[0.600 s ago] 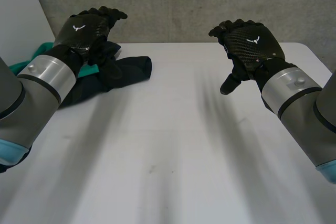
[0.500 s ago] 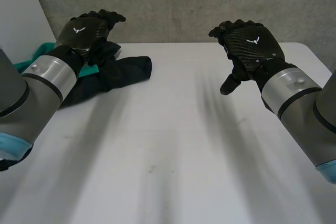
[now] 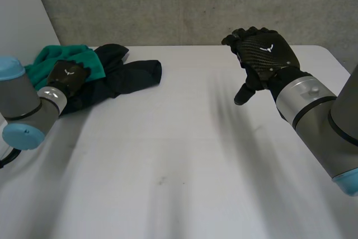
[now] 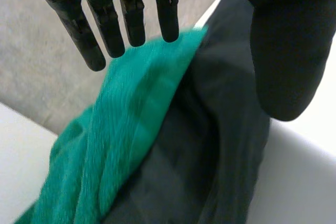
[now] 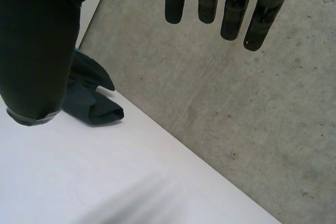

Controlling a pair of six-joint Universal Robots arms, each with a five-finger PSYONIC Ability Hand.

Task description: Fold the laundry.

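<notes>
Left hand [image 3: 67, 76] swings back low at upper left, fingers straight and empty over green cloth [image 3: 56, 60] and dark garment [image 3: 137, 74]. Right hand [image 3: 265, 54] hovers relaxed, empty. Folding not yet begun.

Showing plain teal across the green cloth [image 3: 59, 60] and plain blue-black across the dark cloth [image 3: 137, 75]; wearing black with a small white mark on left hand [image 3: 68, 76] and right hand [image 3: 265, 54]; spreading plain white over the table [image 3: 179, 166]; speckling grey over the wall [image 3: 168, 4].
</notes>
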